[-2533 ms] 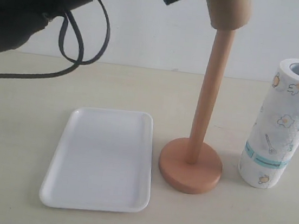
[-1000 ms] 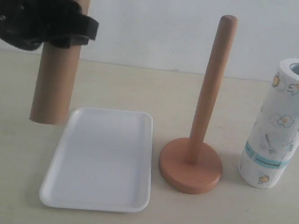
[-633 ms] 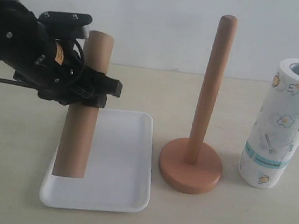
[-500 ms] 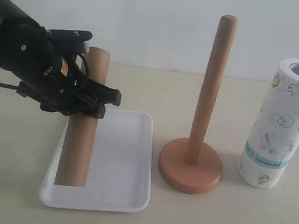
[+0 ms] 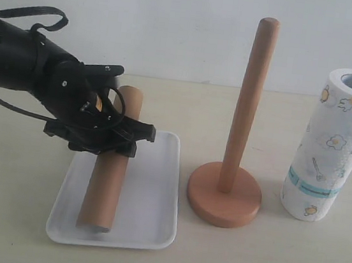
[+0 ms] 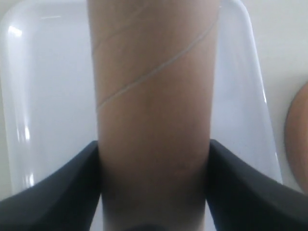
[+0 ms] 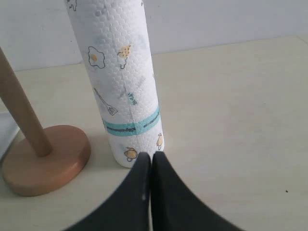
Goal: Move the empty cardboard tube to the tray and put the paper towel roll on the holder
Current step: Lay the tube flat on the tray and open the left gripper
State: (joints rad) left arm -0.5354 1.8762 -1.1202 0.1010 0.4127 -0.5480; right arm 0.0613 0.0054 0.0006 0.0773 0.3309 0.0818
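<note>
The empty cardboard tube, plain brown, lies lengthwise over the white tray, its near end down on the tray floor. My left gripper is shut on the tube's middle. In the left wrist view both black fingers press the sides of the tube, with the tray beneath. The paper towel roll stands upright at the right. The wooden holder stands bare between tray and roll. My right gripper is shut and empty, above the table, well short of the roll.
The holder's round base sits close beside the roll. The tray's right rim lies a short gap from the holder base. A black cable loops over the left arm. A pale wall closes the back of the table.
The tube has tipped from upright to lying along the tray. My left gripper came down and to the left with it. The right gripper, holder and roll have not moved.
</note>
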